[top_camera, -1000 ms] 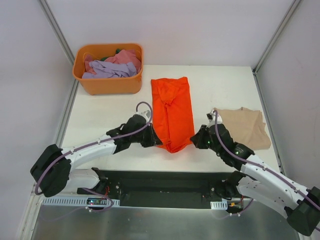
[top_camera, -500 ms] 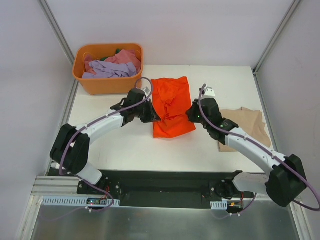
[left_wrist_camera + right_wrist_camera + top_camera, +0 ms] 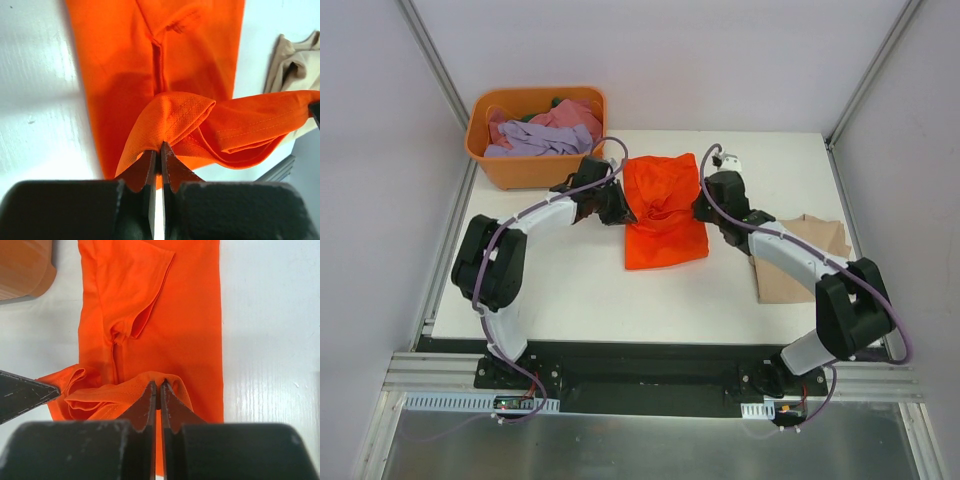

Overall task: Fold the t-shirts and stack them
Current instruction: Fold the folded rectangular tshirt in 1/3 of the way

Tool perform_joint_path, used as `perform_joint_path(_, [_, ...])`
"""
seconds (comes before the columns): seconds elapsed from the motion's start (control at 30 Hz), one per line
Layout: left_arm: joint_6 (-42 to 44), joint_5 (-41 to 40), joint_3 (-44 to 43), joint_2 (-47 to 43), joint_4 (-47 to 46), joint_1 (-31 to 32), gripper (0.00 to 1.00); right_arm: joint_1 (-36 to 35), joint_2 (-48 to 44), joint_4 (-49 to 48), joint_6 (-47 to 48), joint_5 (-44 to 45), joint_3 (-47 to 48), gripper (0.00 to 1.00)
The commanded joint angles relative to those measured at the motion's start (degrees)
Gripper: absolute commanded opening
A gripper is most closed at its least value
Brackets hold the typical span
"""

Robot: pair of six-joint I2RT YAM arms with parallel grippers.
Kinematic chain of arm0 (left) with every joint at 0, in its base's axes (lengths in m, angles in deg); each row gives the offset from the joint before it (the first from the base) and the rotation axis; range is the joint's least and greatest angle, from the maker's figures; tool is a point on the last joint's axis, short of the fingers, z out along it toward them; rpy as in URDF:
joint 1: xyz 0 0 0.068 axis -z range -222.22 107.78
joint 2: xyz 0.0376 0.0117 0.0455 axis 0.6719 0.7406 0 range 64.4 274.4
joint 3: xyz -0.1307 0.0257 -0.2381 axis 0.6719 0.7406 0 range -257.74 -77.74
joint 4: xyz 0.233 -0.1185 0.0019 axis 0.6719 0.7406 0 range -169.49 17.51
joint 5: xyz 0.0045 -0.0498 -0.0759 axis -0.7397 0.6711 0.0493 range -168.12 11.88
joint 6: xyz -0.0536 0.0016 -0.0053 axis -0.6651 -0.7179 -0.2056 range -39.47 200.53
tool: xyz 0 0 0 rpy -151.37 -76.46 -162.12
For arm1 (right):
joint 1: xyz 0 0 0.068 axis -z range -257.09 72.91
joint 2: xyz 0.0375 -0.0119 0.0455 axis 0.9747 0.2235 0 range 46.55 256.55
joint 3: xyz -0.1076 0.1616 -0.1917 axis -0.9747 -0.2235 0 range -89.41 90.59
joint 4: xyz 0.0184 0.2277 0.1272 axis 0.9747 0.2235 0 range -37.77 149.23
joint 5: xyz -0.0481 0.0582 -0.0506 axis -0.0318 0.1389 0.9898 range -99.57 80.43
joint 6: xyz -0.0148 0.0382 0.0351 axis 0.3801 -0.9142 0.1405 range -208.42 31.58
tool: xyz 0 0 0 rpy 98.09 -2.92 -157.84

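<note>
Matt knit cloth, fine mesh weave: orange t-shirt (image 3: 190, 60); smooth, white, perhaps painted wood: table (image 3: 270, 340).

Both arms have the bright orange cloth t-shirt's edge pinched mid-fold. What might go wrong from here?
1. The left gripper and right gripper each pinch only a small bit of the bright orange cloth t-shirt at their fingertips; it may slip out.
2. The lifted edge sags and bunches between them, so the fold may land creased.
3. The left gripper is close to the rigid orange plastic tub; reaching further could nudge it.
</note>
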Motion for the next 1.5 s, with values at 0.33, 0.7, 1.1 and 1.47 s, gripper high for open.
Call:
perform_joint_path(0.33, [2.0,-0.8,-8.4,9.4,2.7,-1.5,0.03,3.0,12.3,-6.0,0.8,0.4,6.9,0.0])
perform_joint_path(0.7, [1.4,-2.3,-10.9,8.5,3.6,-1.9,0.61,5.8,14.6,-7.9,0.1,-4.8,9.4,0.33])
perform_joint_path(1.1, [3.4,0.4,-5.7,0.2,3.4,0.4,0.99,5.8,-1.6,1.0,1.9,-16.4,-0.3,0.86])
perform_joint_path(1.47, [3.1,6.3,-10.6,9.6,2.9,3.3,0.99,5.0,5.6,-2.6,-7.2,-32.5,-2.9,0.88])
